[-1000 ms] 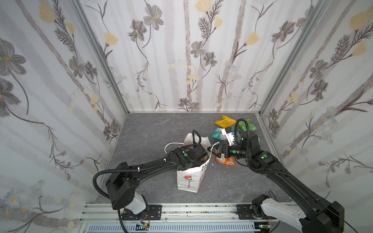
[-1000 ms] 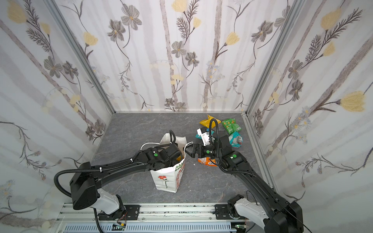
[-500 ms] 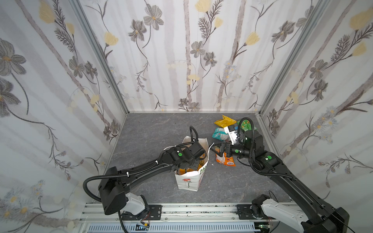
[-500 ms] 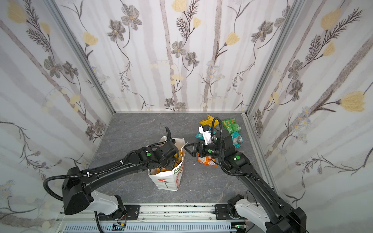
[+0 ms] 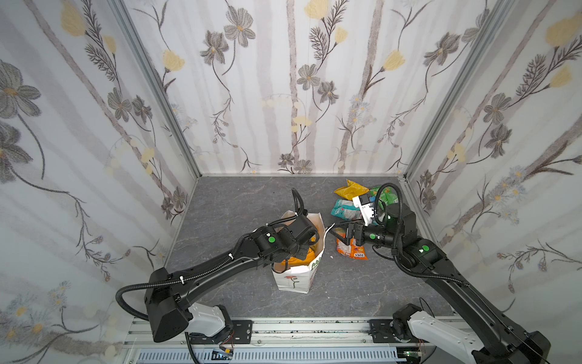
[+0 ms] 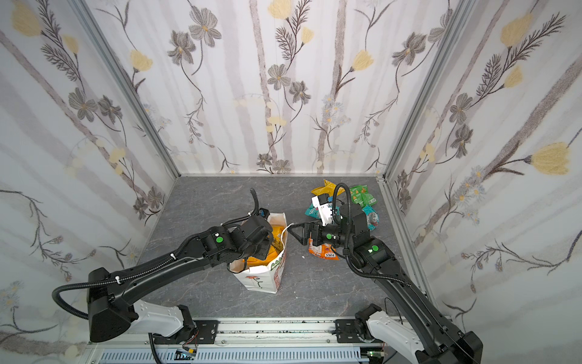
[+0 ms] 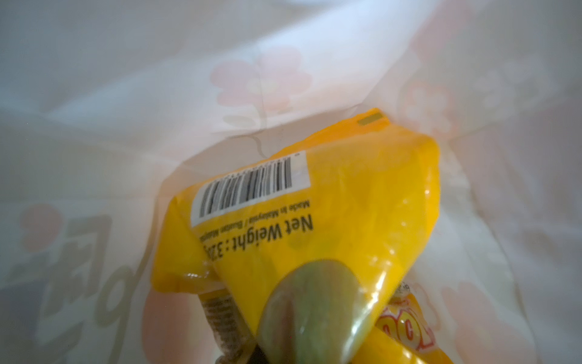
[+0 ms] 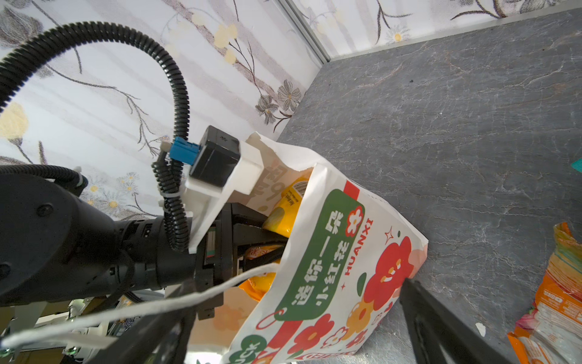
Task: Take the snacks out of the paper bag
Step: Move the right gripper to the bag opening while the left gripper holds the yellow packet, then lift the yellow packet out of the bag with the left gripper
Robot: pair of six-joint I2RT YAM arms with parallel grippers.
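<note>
Left wrist view looks down inside the paper bag (image 7: 126, 94), where an orange-yellow packet (image 7: 330, 205) fills the middle. Its back carries a barcode and reads "Net Weight" and "Made in Malaysia".

The left end effector (image 8: 274, 245) is sunk into the bag's mouth with its jaws nearly together. It appears to be pinching that packet by its lower end, though the contact itself is hidden. The right end effector (image 6: 296, 233) hangs just beside the bag's rim, jaws spread wide and holding nothing.

The bag stands upright near the middle of the desk (image 5: 236, 205). Its side shows "HUANXI" and white Chinese characters on a green panel. Other snacks lie towards the desk's back right corner: a yellow packet (image 5: 351, 190), a green packet (image 5: 385, 197) and a teal packet (image 5: 345, 211), with an orange packet (image 5: 351, 249) nearer the bag.

The held packet is likely light, puffy and slick, so a crimped seam should give a better grip than the belly. The thin bag may tip or lift with it.
</note>
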